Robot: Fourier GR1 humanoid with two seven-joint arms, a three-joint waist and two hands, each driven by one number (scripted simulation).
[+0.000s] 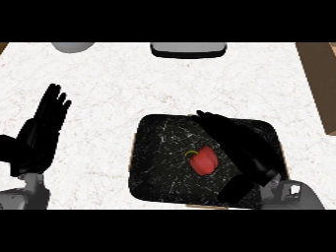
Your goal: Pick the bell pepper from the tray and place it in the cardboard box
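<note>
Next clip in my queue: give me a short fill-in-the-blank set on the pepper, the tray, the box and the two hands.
1. The bell pepper is coloured ____.
2. The bell pepper lies on the black ____.
3. The cardboard box stands at the view's ____ edge.
4. The right hand is over the tray; the ____ hand rests open over the white counter.

Missing words: red; tray; right; left

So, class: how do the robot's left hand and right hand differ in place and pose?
The left hand shows over bare counter, resting open with fingers up; the right hand lies over the dark tray, stretched beside the red bell pepper. Both are black, open and hold nothing.
</note>
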